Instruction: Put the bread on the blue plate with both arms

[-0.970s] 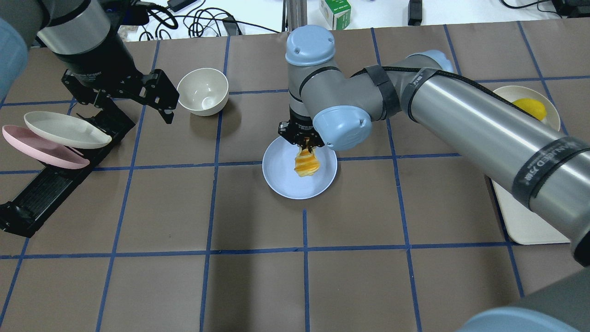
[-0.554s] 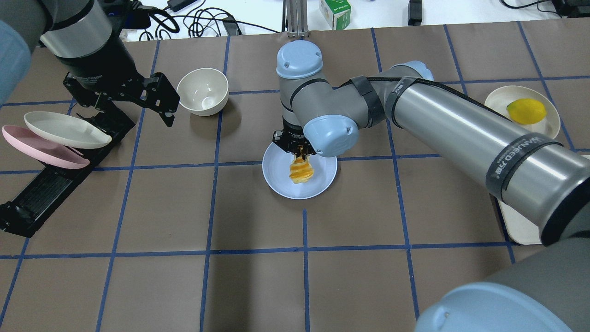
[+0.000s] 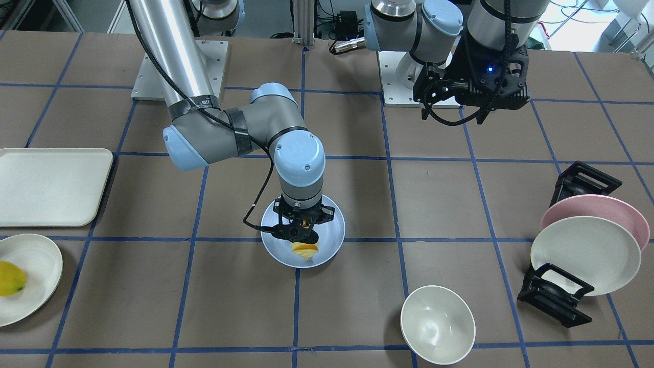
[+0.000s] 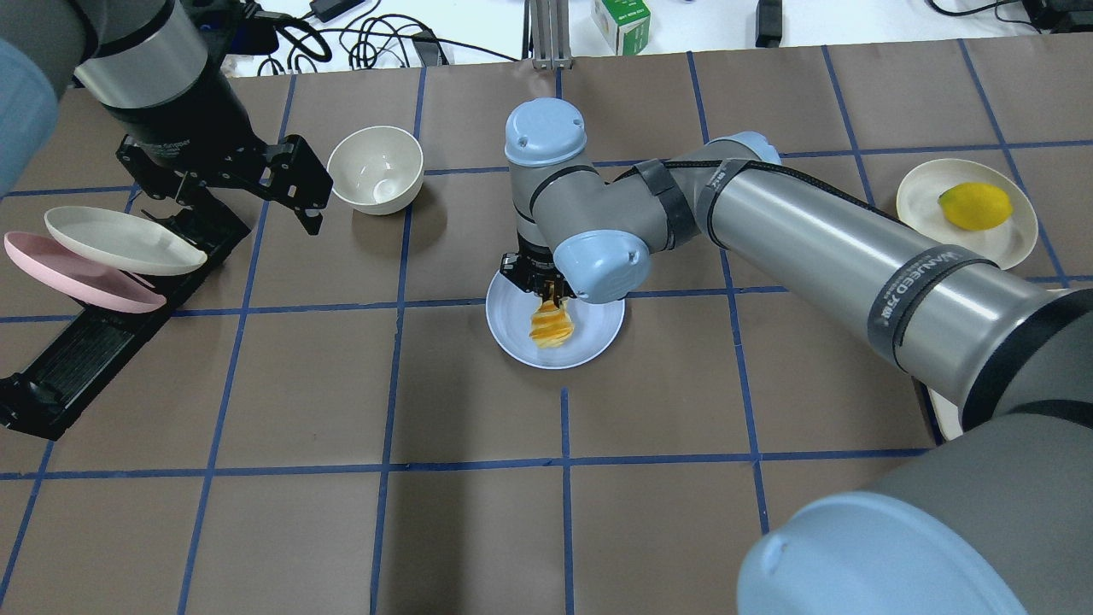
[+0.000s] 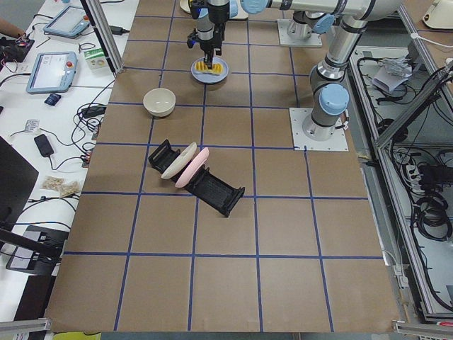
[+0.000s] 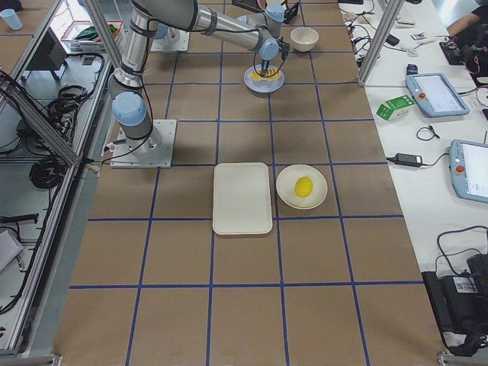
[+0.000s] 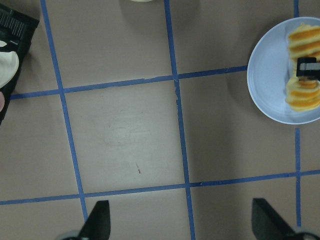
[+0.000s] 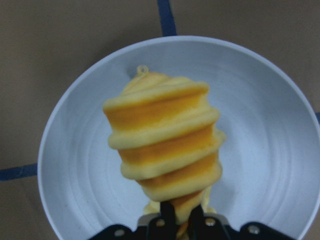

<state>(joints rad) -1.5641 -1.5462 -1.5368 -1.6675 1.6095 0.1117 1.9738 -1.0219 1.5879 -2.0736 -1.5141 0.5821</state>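
My right gripper [image 4: 548, 290] is shut on the middle of the bread [image 4: 551, 325], an orange-yellow ridged loaf that hangs down from it over the blue plate [image 4: 512, 337]. The right wrist view shows the bread [image 8: 165, 145] centred over the plate [image 8: 75, 165], pinched at the gripper [image 8: 177, 220]. I cannot tell whether its lower end touches the plate. In the front view the bread [image 3: 305, 249] is low over the plate [image 3: 333, 230]. My left gripper [image 4: 239, 201] is open and empty, high at the table's left; in its wrist view [image 7: 182, 225] the plate [image 7: 267, 85] lies to the right.
A cream bowl [image 4: 376, 169] stands left of the plate. A black rack [image 4: 77, 359] holds a pink plate [image 4: 77, 282] and a cream plate [image 4: 119, 239] at the left edge. A cream plate [image 4: 918, 192] with a yellow fruit [image 4: 973, 205] and a cream tray [image 3: 51, 186] are on the right.
My right arm has come down and a little to the left with the bread, which now hangs lower over the blue plate. The left arm has barely moved.
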